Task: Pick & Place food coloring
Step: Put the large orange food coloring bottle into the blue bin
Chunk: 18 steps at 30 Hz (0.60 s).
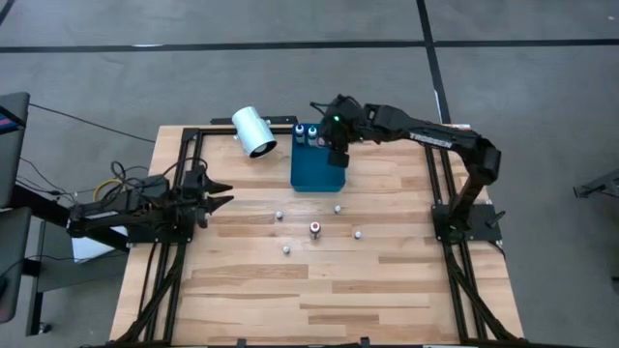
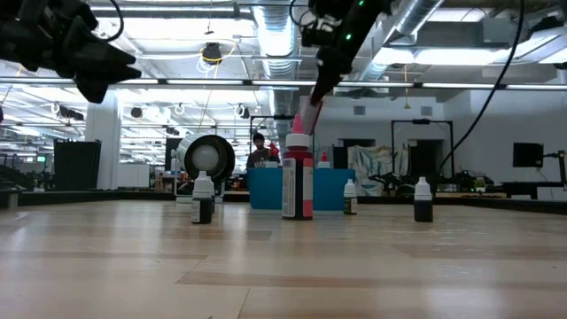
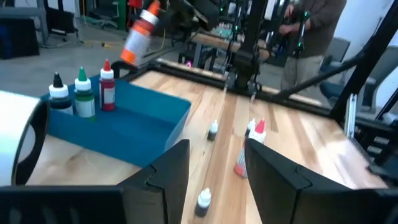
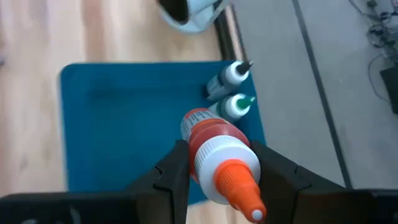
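- In the low view: a red-topped bottle (image 2: 298,182) stood upright on the wooden surface (image 1: 387,280), roughly at its middle.
- Four smaller white-capped bottles (image 1: 357,234) stood scattered around it, well apart from one another, all upright as far as the low view showed.
- Left gripper (image 1: 221,193) hung over the left side of the surface, clear of every bottle; its fingers (image 3: 168,174) stood partly apart with nothing between them.
- Farther back, a blue tray (image 1: 317,172) lay flat on the surface. Bottles stood upright in a row along its far edge: a dark-tipped bottle (image 4: 231,74) and a green-tipped bottle (image 4: 236,104); the left wrist view also showed a red-tipped one (image 3: 107,87) beside them.
- Right gripper (image 1: 338,150) hovered above the tray's far right corner, next to that row.
- Its fingers (image 4: 176,171) were closed on an orange-capped bottle (image 4: 219,155) with red contents, gripped at the shoulder, held tilted and clear of the tray.
- A large white cylinder (image 1: 254,132) lay on its side at the far edge of the surface, just left of the tray.
- Beyond the surface, a person (image 2: 259,151) showed in the room, too small to describe.
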Motion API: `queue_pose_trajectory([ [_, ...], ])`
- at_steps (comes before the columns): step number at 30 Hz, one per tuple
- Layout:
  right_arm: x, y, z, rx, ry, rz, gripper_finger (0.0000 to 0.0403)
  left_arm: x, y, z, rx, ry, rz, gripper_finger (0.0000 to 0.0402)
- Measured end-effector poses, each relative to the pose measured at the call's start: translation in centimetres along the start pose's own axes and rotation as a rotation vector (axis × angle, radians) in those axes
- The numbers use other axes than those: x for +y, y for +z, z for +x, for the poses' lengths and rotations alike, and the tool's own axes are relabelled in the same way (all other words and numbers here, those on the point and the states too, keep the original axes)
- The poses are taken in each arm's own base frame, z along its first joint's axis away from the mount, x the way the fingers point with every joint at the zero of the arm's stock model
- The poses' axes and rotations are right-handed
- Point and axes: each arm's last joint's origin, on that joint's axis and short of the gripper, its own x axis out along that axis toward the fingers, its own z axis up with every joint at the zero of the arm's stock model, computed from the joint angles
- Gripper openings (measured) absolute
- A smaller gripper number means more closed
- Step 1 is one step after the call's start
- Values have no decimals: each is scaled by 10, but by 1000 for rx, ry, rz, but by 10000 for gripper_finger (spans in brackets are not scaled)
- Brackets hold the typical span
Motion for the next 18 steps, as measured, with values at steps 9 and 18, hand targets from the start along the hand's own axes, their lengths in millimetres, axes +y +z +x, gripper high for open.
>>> queue_pose_trajectory([
  [9,-5,-8,41,77,44,7,131,0,-1,0,8,2,8,145],
  [18,-4,-11,69,101,44,-39,132,1,-2,0,15,11,11,145],
])
